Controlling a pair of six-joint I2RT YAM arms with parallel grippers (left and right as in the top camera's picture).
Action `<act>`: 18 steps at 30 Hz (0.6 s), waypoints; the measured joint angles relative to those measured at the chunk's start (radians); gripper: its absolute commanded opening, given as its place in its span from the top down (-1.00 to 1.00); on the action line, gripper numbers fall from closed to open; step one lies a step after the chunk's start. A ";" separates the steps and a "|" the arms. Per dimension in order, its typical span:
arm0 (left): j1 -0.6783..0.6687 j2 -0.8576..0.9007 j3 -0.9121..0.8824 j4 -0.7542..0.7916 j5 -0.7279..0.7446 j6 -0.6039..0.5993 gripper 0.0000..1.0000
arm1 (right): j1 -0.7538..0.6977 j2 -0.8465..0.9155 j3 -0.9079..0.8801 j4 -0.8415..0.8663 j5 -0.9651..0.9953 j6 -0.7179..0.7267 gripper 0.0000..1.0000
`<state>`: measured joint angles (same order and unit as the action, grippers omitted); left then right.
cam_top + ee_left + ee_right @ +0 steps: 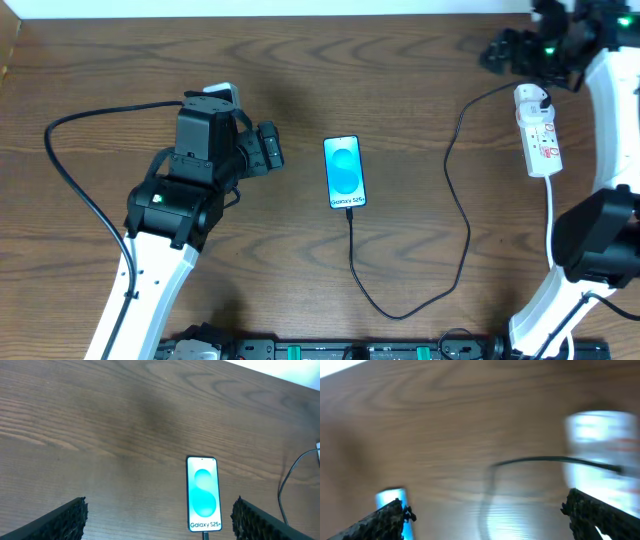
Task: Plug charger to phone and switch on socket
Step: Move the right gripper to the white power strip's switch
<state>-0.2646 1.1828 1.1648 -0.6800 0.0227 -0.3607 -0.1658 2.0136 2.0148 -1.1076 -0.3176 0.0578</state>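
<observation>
Left pincer (160,506): jaws spread wide in the left wrist view, only the bench (100,420) and the phone lying on it in view between them, so it is empty. Overhead, it sits left of the phone (344,172), pointed at it and apart from it.

Right pincer (485,507): the right wrist view is blurred, but the jaws show at the two lower corners, far apart, gripping nothing. Overhead, it is at the far right of the bench, near the socket's far end and slightly left of it. Can't tell if it touches anything.

Phone: flat mid-bench, screen up and lit blue, with the "Galaxy S25+" text at its near end.

Charger (465,230): the thin black cable's tip meets the phone's near edge and looks plugged in. From there the cable runs toward the near edge, loops right, then runs back to the far side and into the white adapter (531,98). The adapter is seated in the far end of the socket (543,145).

Socket: white strip lying flat on the right side of the bench, red markings on its face, white cord leaving its near end. Can't tell the switch position.

In the right wrist view the socket is a white smear at right with the cable as a dark line across it. The phone is a blue patch at lower left.
</observation>
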 measured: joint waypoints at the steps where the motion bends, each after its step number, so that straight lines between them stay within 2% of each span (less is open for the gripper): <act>1: 0.000 0.000 0.000 0.000 0.000 0.000 -0.84 | -0.016 0.000 0.000 0.000 0.037 -0.003 -0.99; 7: 0.000 0.000 0.000 0.000 0.000 0.000 -0.84 | -0.112 0.000 -0.012 -0.002 0.153 -0.037 -0.99; 14: 0.000 0.000 0.000 0.000 0.000 0.000 -0.84 | -0.132 0.005 -0.014 -0.005 0.085 -0.225 -0.99; 18: 0.000 0.000 0.000 -0.001 0.000 0.000 -0.84 | -0.132 0.043 -0.014 0.015 0.067 -0.252 -0.98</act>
<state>-0.2646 1.1828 1.1652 -0.6811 0.0227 -0.3607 -0.2981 2.0567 2.0003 -1.0927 -0.2508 -0.1944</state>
